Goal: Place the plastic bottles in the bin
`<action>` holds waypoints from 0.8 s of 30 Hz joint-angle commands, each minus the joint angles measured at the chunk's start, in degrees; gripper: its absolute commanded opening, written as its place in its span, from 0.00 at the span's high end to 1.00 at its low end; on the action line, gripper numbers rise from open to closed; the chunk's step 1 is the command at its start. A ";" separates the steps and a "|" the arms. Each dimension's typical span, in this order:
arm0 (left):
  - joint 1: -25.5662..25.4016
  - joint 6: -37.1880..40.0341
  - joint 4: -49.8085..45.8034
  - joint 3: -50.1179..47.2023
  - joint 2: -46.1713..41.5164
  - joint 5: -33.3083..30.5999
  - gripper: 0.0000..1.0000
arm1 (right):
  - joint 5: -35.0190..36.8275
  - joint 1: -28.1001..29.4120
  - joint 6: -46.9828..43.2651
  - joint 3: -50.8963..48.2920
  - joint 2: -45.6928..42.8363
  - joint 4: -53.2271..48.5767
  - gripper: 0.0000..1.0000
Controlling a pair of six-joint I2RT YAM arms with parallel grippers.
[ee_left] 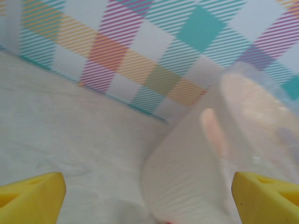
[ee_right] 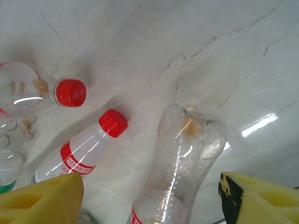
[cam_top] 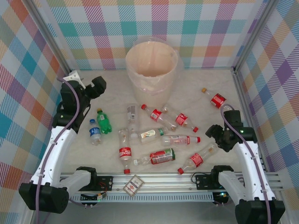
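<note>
Bin [ee_left: 196, 154] blurred, cut by the right edge; nearest bottle [ee_right: 180, 172] cut off below.

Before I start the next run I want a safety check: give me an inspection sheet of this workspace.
Surface: pale marbled table, no spills seen.
Job's things: plastic bottles lie scattered; bin upright at back, no bottle seen inside.
Clutter: small card on the front rail.
Grippers: left gripper open, facing bin; right gripper open, above the table near a clear bottle.
Cables: purple cables, clear of the bottles.
Surroundings: plaid walls.
</note>
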 commanded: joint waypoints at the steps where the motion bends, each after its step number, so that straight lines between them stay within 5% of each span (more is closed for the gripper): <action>1: -1.75 -5.17 3.02 4.89 2.51 7.86 0.11 | -6.14 0.21 4.71 -3.88 2.07 0.11 0.24; 5: -3.84 -5.42 3.26 9.06 6.69 10.18 0.13 | -10.19 1.66 12.40 -13.12 -0.21 9.15 0.23; 12: -7.89 -9.48 9.36 11.80 16.20 13.01 0.15 | -9.10 2.50 12.85 -14.80 5.31 11.84 0.06; 24: -11.30 -12.13 13.63 15.69 27.80 10.52 0.16 | -9.57 2.91 14.42 -20.35 11.11 19.21 0.05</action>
